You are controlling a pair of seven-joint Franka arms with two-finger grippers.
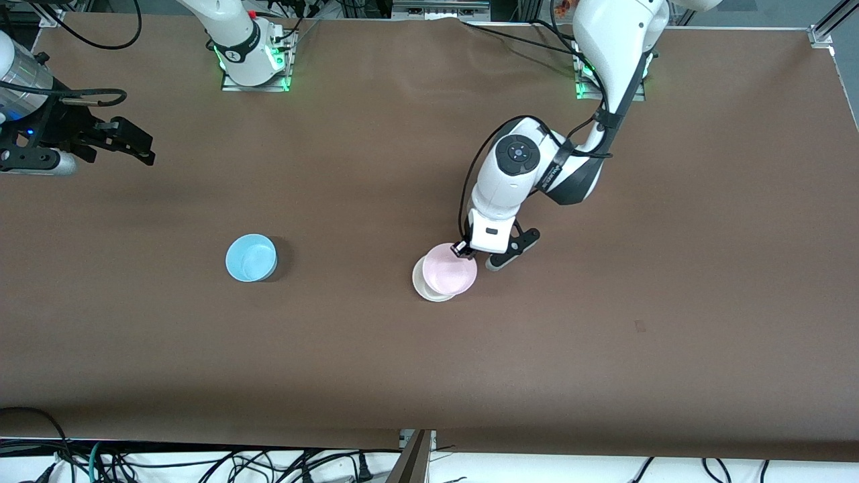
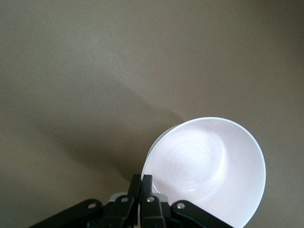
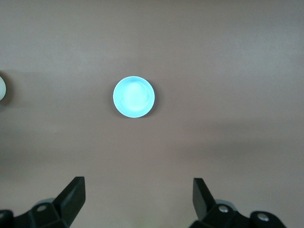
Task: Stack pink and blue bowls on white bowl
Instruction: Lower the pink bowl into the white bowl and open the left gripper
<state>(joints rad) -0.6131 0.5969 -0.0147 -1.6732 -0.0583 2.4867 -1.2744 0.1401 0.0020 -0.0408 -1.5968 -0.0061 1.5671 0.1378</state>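
The pale pink bowl [image 1: 451,268] sits over the white bowl [image 1: 421,287], shifted a little toward the left arm's end, so only a crescent of the white rim shows. I cannot tell whether the two touch. My left gripper [image 1: 463,251] is shut on the pink bowl's rim. In the left wrist view the fingers [image 2: 142,183] pinch the rim of the pink bowl [image 2: 209,166], and the white bowl is hidden. The light blue bowl [image 1: 251,257] stands alone toward the right arm's end and also shows in the right wrist view [image 3: 134,97]. My right gripper [image 1: 142,144] waits open and empty, high over that end of the table.
The brown table [image 1: 604,349] carries nothing but the three bowls. Both arm bases stand on metal plates [image 1: 255,84] along the edge farthest from the front camera. Cables hang below the near edge.
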